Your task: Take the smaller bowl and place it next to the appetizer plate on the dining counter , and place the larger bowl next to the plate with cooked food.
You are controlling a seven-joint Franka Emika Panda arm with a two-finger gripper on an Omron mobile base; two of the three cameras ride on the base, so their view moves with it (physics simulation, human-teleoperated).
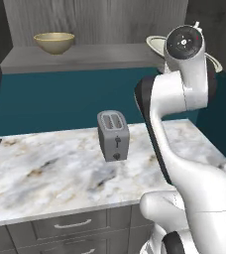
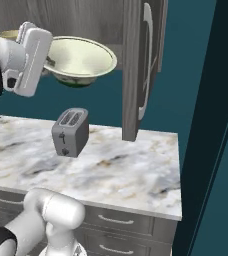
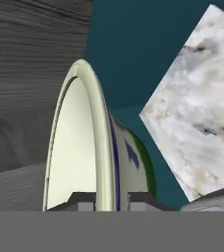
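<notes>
The larger bowl [image 2: 81, 59], whitish with a green pattern and dark underside, hangs tilted in the air above the marbled worktop. My gripper [image 3: 111, 199] is shut on its rim, one finger inside and one outside the wall of the bowl [image 3: 84, 147]. In the left base view the arm hides most of that bowl [image 1: 153, 44]. The smaller bowl [image 1: 54, 42], tan-yellow, stands upright at the left of a grey shelf [image 1: 95, 57]. The appetizer plate, the plate with cooked food and the dining counter are out of view.
A grey toaster [image 1: 113, 135] [image 2: 70, 132] stands on the marbled worktop [image 1: 45, 173] below the held bowl. An open cabinet door [image 2: 138, 65] hangs just right of the bowl. A teal wall lies behind, and drawers line the worktop's front.
</notes>
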